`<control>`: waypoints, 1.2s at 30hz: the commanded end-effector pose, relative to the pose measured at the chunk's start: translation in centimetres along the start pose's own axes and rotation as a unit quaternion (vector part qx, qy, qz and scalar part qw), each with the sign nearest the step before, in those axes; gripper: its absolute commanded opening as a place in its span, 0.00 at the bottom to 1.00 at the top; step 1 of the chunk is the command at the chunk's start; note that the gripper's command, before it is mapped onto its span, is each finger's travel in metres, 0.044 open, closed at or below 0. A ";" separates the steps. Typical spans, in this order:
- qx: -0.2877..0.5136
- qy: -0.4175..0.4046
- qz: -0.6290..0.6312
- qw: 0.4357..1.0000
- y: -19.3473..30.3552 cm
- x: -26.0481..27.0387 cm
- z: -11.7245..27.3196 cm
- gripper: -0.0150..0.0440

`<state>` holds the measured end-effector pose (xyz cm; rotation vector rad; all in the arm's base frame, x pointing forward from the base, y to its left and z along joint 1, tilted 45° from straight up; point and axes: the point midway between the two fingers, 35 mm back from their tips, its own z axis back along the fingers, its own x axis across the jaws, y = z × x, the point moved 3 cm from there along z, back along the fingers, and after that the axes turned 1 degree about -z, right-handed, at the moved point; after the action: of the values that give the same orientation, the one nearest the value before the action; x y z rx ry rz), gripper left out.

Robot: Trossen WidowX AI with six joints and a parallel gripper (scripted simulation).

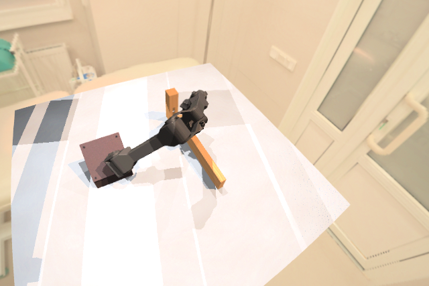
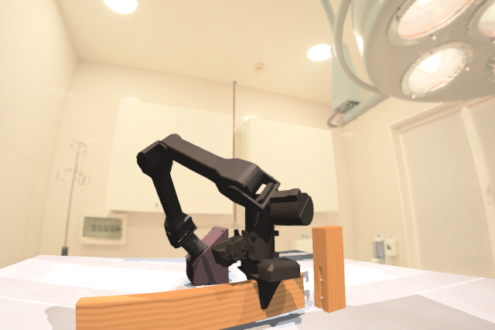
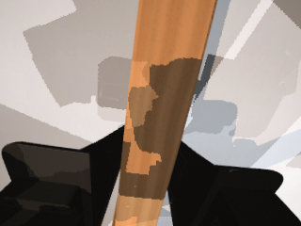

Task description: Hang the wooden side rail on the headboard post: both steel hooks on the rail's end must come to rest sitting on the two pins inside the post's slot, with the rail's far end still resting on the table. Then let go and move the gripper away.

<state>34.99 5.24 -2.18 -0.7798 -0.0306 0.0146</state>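
Note:
The wooden side rail (image 1: 205, 159) (image 2: 159, 310) (image 3: 171, 33) slopes slightly, its hook end raised off the table. Its far end is low, but contact with the table cannot be told. My gripper (image 2: 267, 296) (image 3: 146, 131) is shut on the rail near the hook end, one finger on each side. The steel hooks (image 2: 307, 277) stick out toward the upright headboard post (image 1: 171, 100) (image 2: 335, 266). In the exterior view a small gap separates the hooks from the post, and pins (image 2: 321, 280) show in its slot. The arm hides the hooks in the top view; the wrist view does not show them.
The arm's mauve base block (image 1: 104, 151) (image 2: 217, 266) stands beyond the rail in the exterior view, left of it in the top view. The arm passes over the table between block and rail. The post stands near the table's (image 1: 242, 241) back edge in the top view.

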 end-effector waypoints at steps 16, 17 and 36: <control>0.002 -0.004 0.002 1.000 0.6 -0.2 0.4 0.25; 0.002 -0.004 0.002 1.000 0.6 -0.2 0.4 0.25; 0.003 -0.005 0.002 1.000 0.7 -0.1 0.4 0.25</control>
<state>34.73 5.45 -2.51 -0.7828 -0.0254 0.0188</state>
